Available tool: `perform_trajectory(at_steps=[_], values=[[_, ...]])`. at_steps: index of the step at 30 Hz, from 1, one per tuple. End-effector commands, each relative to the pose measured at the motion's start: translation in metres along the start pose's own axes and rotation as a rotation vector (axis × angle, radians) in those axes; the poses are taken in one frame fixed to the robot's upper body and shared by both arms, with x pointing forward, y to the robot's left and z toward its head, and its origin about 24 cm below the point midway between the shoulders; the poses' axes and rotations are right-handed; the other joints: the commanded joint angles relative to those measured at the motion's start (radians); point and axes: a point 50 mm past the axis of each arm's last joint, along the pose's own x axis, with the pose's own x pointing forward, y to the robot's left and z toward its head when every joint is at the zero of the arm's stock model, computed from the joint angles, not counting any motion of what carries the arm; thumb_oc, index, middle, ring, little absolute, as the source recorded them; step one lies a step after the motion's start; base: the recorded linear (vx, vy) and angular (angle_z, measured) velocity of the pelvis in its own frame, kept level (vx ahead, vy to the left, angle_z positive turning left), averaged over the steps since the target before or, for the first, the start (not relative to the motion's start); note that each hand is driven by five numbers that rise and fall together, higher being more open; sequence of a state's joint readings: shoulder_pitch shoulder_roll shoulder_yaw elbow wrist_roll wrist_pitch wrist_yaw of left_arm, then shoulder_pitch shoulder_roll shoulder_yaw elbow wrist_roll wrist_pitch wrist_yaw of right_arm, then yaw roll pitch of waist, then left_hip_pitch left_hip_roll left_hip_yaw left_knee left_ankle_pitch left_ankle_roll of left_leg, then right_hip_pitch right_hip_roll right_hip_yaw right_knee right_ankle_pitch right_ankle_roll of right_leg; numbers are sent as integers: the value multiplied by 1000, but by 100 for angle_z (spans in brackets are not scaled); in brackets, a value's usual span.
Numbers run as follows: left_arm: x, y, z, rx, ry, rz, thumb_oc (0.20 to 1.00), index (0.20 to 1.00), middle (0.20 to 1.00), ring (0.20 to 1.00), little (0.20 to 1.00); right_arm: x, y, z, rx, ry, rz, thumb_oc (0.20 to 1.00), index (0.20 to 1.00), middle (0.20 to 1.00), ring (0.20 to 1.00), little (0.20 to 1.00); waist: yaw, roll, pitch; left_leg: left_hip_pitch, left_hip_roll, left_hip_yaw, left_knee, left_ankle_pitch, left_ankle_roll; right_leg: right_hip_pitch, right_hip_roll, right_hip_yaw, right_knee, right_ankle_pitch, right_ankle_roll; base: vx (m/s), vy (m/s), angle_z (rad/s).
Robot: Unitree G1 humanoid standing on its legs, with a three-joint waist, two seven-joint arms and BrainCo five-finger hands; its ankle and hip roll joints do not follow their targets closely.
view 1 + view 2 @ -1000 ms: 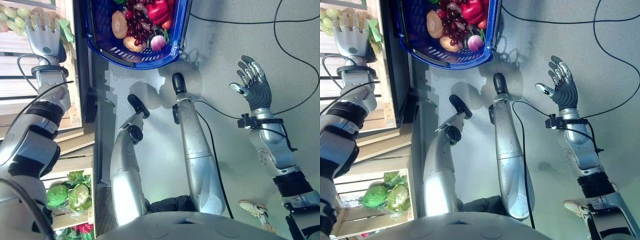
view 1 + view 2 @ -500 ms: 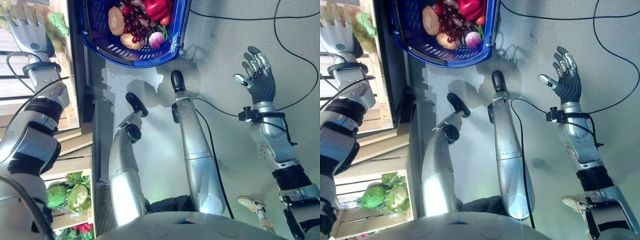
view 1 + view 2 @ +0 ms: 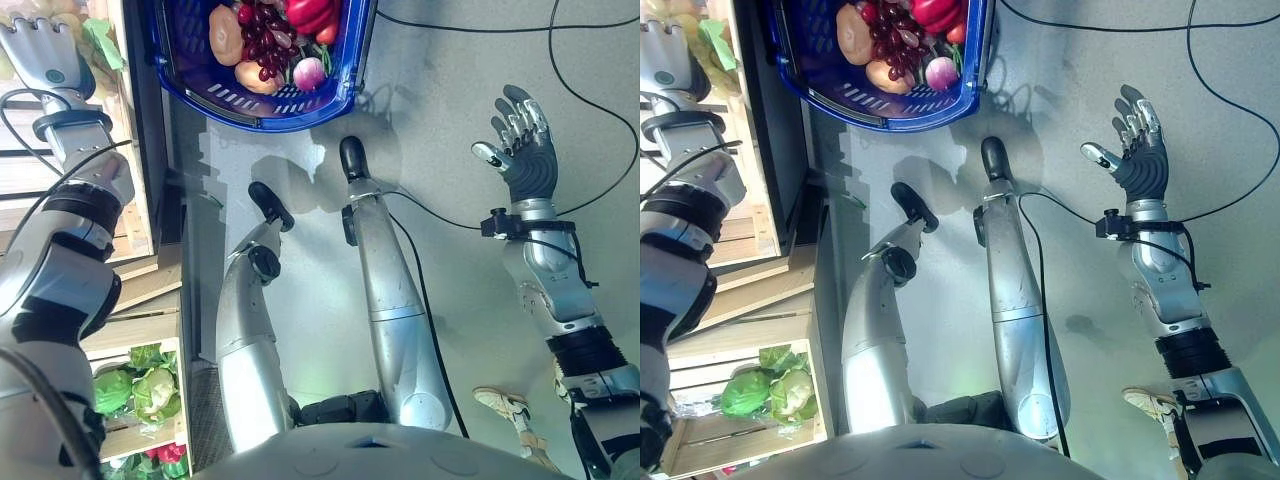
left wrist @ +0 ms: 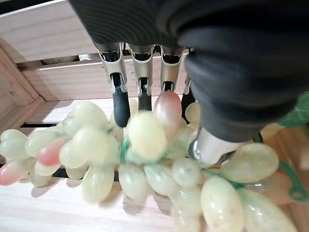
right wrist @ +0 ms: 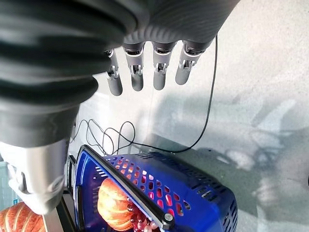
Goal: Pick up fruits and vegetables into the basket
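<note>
Grey concrete floor (image 3: 470,60) spreads under the scene, with pale wooden shelves (image 3: 140,150) along the robot's left side and a lower crate of green cabbages (image 3: 135,385) beneath them. Over the last second the whole view has slid a little, so the head camera has moved; against that, the left arm has reached further up and into the top shelf.

On the floor just beside the shelves sits the blue basket (image 3: 345,80), already holding bread rolls (image 3: 226,22), a bunch of dark red grapes (image 3: 262,45), a red pepper (image 3: 310,12) and a small pink-and-white radish (image 3: 309,72).

Out to the side, the right hand (image 3: 522,150) is raised above the floor, fingers straight and spread, holding nothing; it has drifted slightly but looks idle.

At the top shelf, the left hand (image 4: 227,72) now lies over a bunch of pale green grapes (image 4: 140,159). Its wrist view shows the fingers (image 4: 120,104) half bent, dark tips down among the berries, thumb resting on the bunch, already curling round it. I judge the reach is finished and closing on these grapes is under way, before carrying them to the basket.
</note>
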State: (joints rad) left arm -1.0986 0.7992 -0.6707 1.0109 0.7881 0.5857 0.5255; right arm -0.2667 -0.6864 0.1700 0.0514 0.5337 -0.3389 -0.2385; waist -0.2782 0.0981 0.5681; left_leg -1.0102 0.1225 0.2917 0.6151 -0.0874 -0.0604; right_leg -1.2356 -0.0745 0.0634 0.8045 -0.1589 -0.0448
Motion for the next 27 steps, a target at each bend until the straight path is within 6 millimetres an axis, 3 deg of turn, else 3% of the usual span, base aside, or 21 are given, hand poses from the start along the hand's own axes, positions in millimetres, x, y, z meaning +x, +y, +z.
perform_trajectory(at_steps=[1,15,23,27], values=[[-7,-21,-22,92,15,-59,200,200,200,200,200,3,0,13,39,-88,-6,1000,1000,1000,1000,1000,-28,-9,-48,-30,-43,4,40,-44,21,19,43,-23,-15,-2,71,0,0,0],[-16,-34,-22,-57,42,-119,200,200,200,200,200,3,2,18,-8,-117,41,1000,1000,1000,1000,1000,-23,-5,-48,-9,-51,0,29,-44,19,45,41,-24,-32,0,73,0,0,0],[-32,-52,-23,-620,210,-267,200,200,200,200,200,-6,24,-2,-73,76,338,1000,1000,1000,1000,1000,9,-23,-48,75,-57,-16,5,-45,26,151,32,-50,-69,2,78,-22,-27,4],[-39,-54,-21,-891,218,-287,200,200,200,200,200,-12,26,-7,-113,128,389,1000,1000,1000,1000,1000,30,-29,-48,132,-65,-28,-8,-48,29,218,27,-67,-91,1,80,-16,-47,7]])
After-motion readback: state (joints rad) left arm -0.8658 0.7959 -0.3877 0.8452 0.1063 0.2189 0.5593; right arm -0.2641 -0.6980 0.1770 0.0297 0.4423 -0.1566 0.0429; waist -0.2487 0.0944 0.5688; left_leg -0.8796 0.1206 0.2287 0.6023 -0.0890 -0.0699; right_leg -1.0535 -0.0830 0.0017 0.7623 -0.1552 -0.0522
